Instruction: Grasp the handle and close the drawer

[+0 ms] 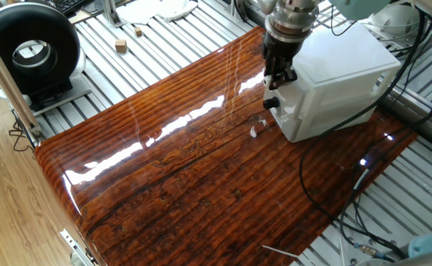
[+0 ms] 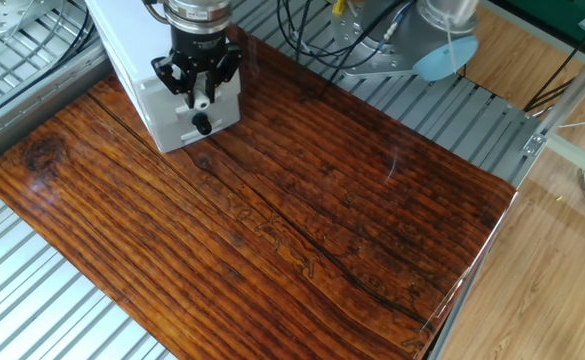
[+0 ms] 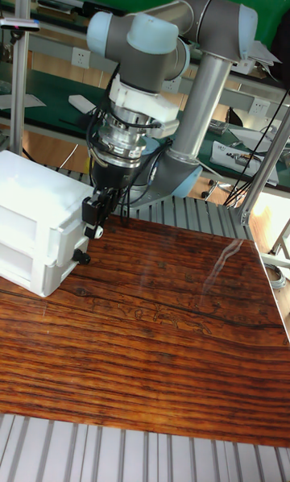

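A small white cabinet (image 1: 341, 70) stands at the far edge of the glossy wooden board (image 2: 302, 210). The drawer (image 2: 172, 97) is its upper one, and its front sits close to flush with the cabinet face. The handle (image 2: 202, 101) is a small whitish knob in the middle of that front. My gripper (image 2: 201, 88) points down at the front and is shut on the handle, black fingers (image 2: 187, 75) on either side. In the tall fixed view the gripper (image 3: 94, 218) hangs at the cabinet's right face, with the handle (image 3: 97, 230) at its tips.
The lower drawer's dark knob (image 2: 202, 125) sits just below the gripper. A black round device (image 1: 27, 52) and a small wooden block (image 1: 120, 46) lie on the slatted metal table to the left. Black cables (image 1: 326, 188) trail over the board's right side.
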`<action>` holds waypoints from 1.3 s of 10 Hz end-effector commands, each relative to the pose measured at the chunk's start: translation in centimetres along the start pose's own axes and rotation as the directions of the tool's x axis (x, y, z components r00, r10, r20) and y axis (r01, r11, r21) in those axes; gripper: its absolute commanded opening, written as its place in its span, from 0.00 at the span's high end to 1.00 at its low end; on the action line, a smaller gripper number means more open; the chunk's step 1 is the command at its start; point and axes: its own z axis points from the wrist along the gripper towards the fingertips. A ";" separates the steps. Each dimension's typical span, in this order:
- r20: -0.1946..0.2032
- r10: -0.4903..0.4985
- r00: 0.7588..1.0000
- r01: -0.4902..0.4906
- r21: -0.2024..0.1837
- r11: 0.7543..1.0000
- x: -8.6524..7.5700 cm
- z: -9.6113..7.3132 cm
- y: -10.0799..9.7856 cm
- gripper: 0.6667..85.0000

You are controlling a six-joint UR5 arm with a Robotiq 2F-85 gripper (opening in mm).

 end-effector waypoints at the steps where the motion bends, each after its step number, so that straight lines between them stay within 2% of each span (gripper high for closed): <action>1: 0.031 0.011 0.999 -0.011 -0.012 1.000 0.5 0.0 0.1 0.59; 6: 0.035 -0.005 0.999 0.006 -0.011 1.000 1.4 -0.2 -0.1 0.59; 10: 0.061 -0.012 0.998 0.013 -0.021 1.000 2.4 0.4 -0.4 0.58; 11: 0.062 -0.012 0.998 0.013 -0.023 1.000 2.5 0.4 -0.4 0.56; 13: 0.062 -0.013 0.998 0.015 -0.030 0.999 2.5 0.4 -0.2 0.45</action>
